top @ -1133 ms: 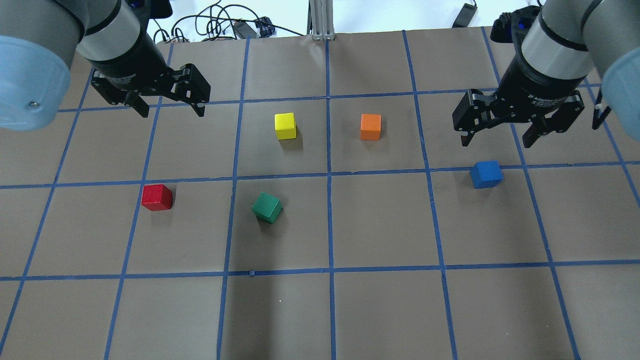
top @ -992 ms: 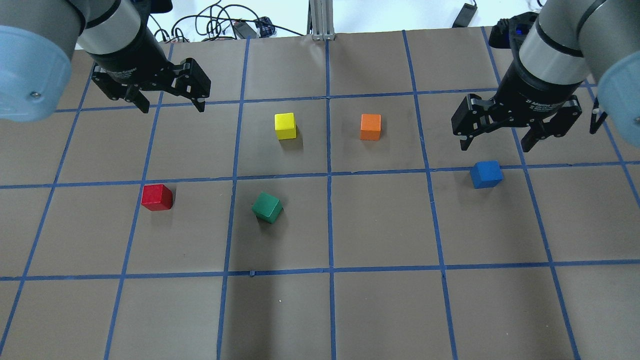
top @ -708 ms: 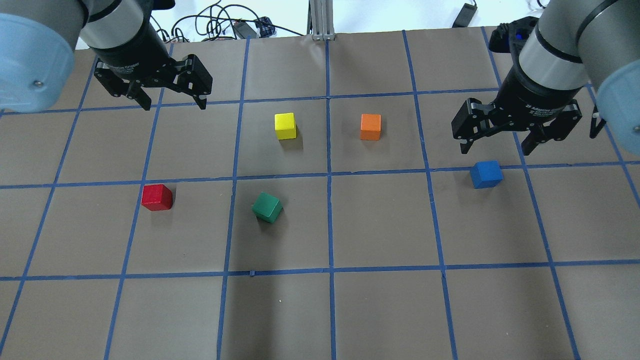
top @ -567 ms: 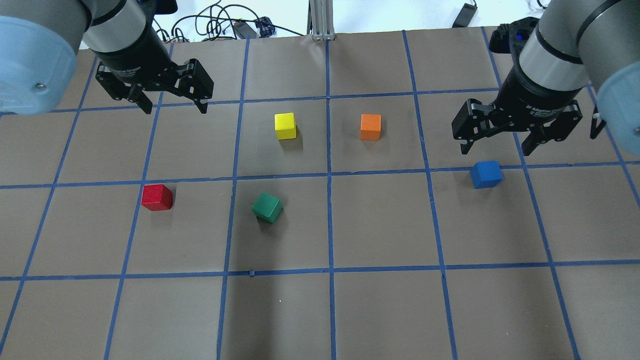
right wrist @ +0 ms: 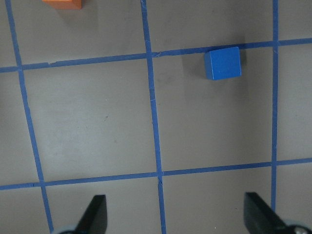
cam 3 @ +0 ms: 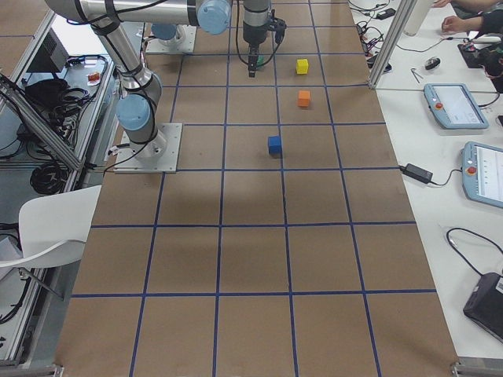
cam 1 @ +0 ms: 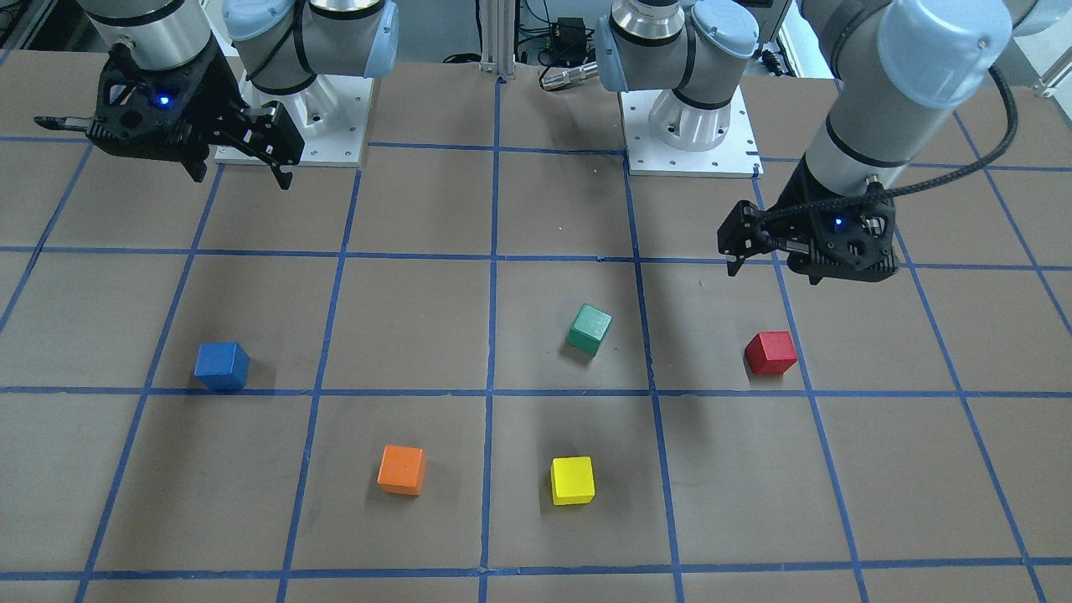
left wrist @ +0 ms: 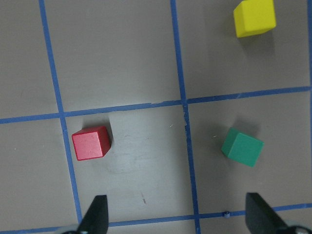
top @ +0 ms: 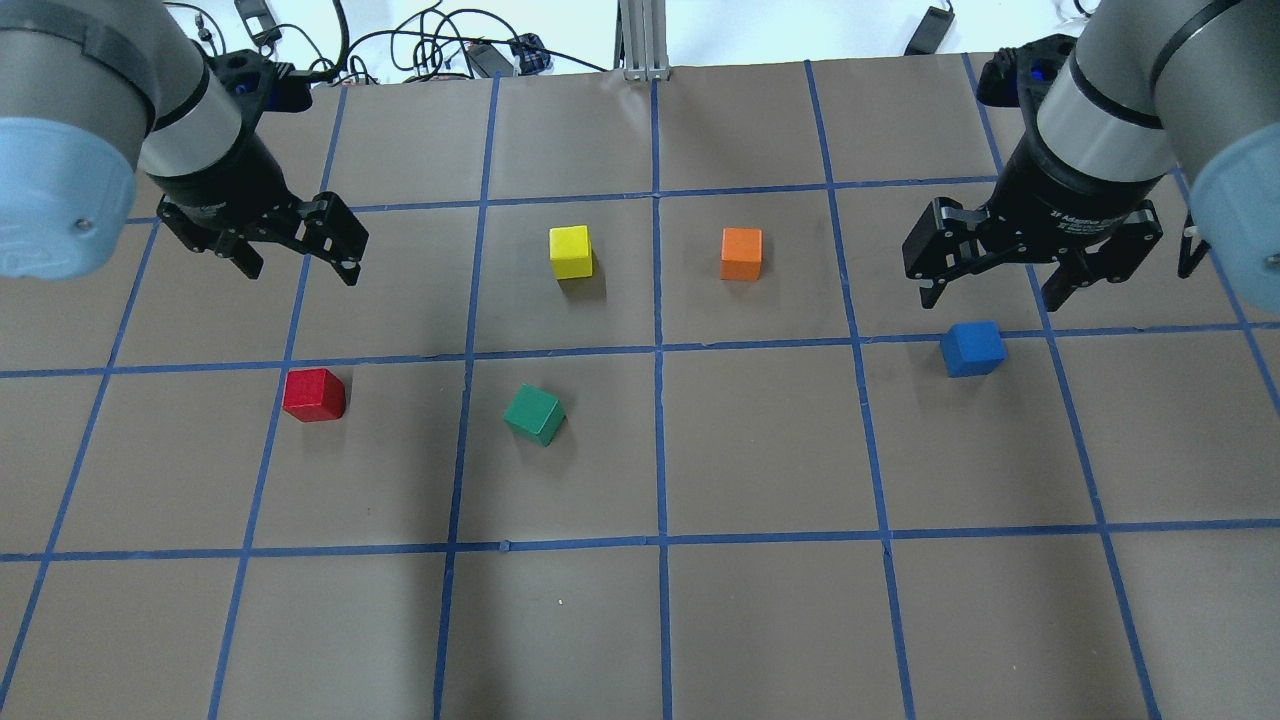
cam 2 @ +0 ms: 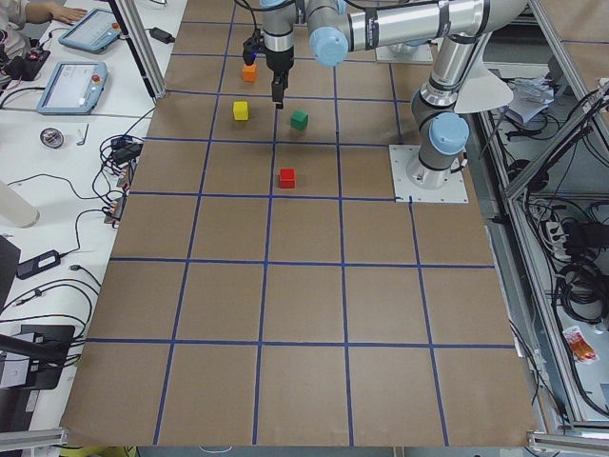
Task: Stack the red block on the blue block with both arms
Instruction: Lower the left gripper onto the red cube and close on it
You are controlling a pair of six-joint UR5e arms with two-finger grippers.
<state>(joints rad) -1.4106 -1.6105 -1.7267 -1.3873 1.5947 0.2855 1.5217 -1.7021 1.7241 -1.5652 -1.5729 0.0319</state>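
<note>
The red block [top: 314,394] sits on the brown gridded table at the left; it also shows in the front view [cam 1: 770,353] and the left wrist view [left wrist: 90,143]. My left gripper [top: 300,272] hangs open and empty above the table, beyond the red block [cam 1: 772,273]. The blue block [top: 972,348] sits at the right, also in the front view [cam 1: 222,366] and the right wrist view [right wrist: 223,63]. My right gripper [top: 993,300] hangs open and empty just beyond it [cam 1: 241,179].
A green block [top: 535,415] lies turned at an angle right of the red one. A yellow block [top: 570,251] and an orange block [top: 741,253] stand farther out near the middle. Cables [top: 440,50] and a metal post [top: 640,40] are at the far edge.
My left gripper has moved down and slightly left, closer to the red block, still open. The right gripper has barely moved. No block has moved.
</note>
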